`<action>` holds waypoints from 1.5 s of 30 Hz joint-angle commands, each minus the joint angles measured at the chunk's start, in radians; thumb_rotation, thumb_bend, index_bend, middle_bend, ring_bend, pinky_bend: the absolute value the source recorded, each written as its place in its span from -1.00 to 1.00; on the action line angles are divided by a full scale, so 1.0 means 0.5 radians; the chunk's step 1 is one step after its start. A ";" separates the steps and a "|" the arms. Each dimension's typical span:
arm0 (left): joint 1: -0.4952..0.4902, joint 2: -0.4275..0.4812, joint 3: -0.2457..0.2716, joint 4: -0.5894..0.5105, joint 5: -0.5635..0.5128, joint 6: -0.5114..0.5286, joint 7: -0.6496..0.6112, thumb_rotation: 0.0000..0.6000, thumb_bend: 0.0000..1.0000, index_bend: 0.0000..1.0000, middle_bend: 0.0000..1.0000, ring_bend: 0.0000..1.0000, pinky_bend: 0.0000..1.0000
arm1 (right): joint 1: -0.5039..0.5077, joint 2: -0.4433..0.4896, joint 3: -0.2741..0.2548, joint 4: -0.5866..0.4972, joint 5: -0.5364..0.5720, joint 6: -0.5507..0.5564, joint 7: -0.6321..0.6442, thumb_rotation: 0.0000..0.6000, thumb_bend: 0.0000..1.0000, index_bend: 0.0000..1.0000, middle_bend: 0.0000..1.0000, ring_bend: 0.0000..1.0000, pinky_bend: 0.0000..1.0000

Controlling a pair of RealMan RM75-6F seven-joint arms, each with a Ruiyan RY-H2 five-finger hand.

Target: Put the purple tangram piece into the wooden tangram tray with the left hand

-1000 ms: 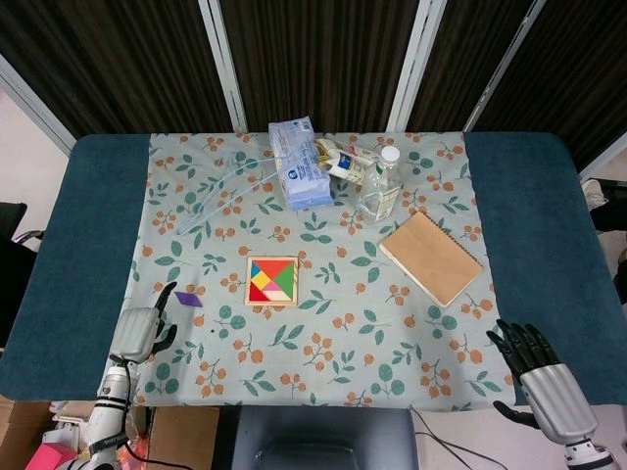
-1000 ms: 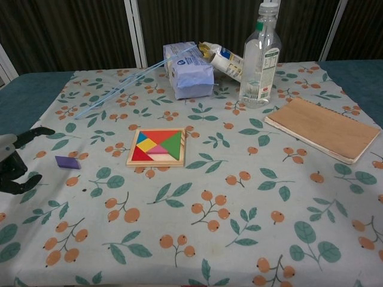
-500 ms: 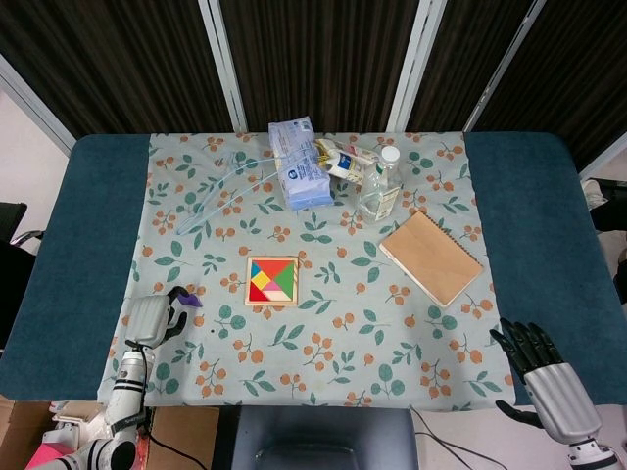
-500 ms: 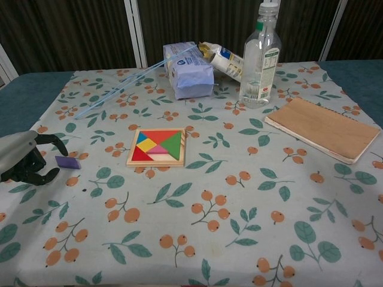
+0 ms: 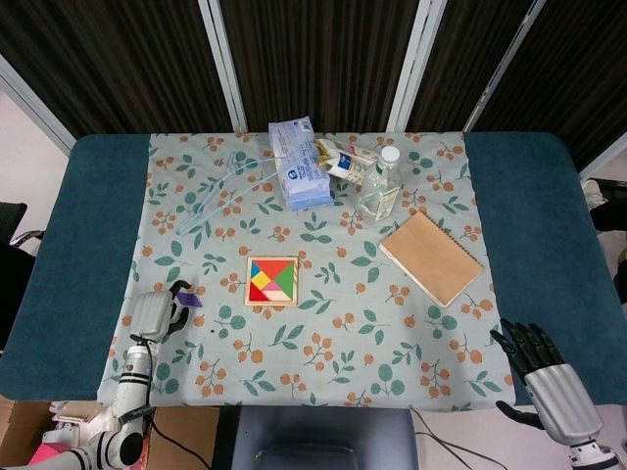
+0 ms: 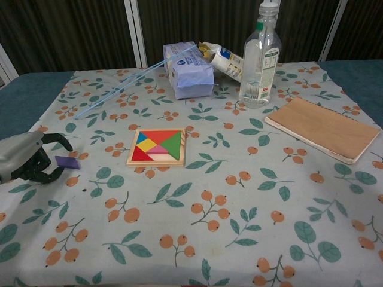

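Near the surface's left edge, our left hand [image 6: 27, 159] curls, fingers apart, around the purple tangram piece [image 6: 67, 162] (not yet gripped); next we pinch and carry it to the wooden tangram tray [image 6: 157, 147].

The left hand [image 6: 27, 158] lies low at the near left of the table with its dark fingers [image 6: 51, 175] curled forward and apart, gripping nothing, while the right hand [image 5: 542, 367] hangs beyond the near right edge, fingers spread and pointing away from the robot.
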 commanded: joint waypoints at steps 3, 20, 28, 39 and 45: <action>-0.007 -0.007 -0.008 0.003 -0.028 -0.010 0.009 1.00 -0.17 -0.27 1.00 1.00 1.00 | -0.006 0.004 0.008 -0.001 0.015 0.013 0.014 1.00 -0.68 -1.00 -1.00 -1.00 -1.00; -0.034 -0.096 -0.023 0.142 -0.053 -0.013 -0.047 1.00 -0.20 -0.04 1.00 1.00 1.00 | -0.012 0.016 0.015 -0.003 0.026 0.024 0.037 1.00 -0.68 -1.00 -1.00 -1.00 -1.00; -0.033 -0.104 -0.045 0.131 -0.024 0.054 -0.111 1.00 -0.21 0.16 1.00 1.00 1.00 | -0.010 0.008 0.017 -0.007 0.028 0.012 0.017 1.00 -0.68 -1.00 -1.00 -1.00 -1.00; -0.153 -0.179 -0.241 -0.325 -0.191 0.185 0.338 1.00 -0.21 0.22 1.00 1.00 1.00 | 0.000 0.006 0.012 -0.019 0.016 -0.004 0.026 1.00 -0.68 -1.00 -1.00 -1.00 -1.00; -0.306 -0.374 -0.307 -0.411 -0.288 0.248 0.688 1.00 -0.21 0.22 1.00 1.00 1.00 | 0.009 0.018 0.013 -0.014 0.016 -0.006 0.063 1.00 -0.68 -1.00 -1.00 -1.00 -1.00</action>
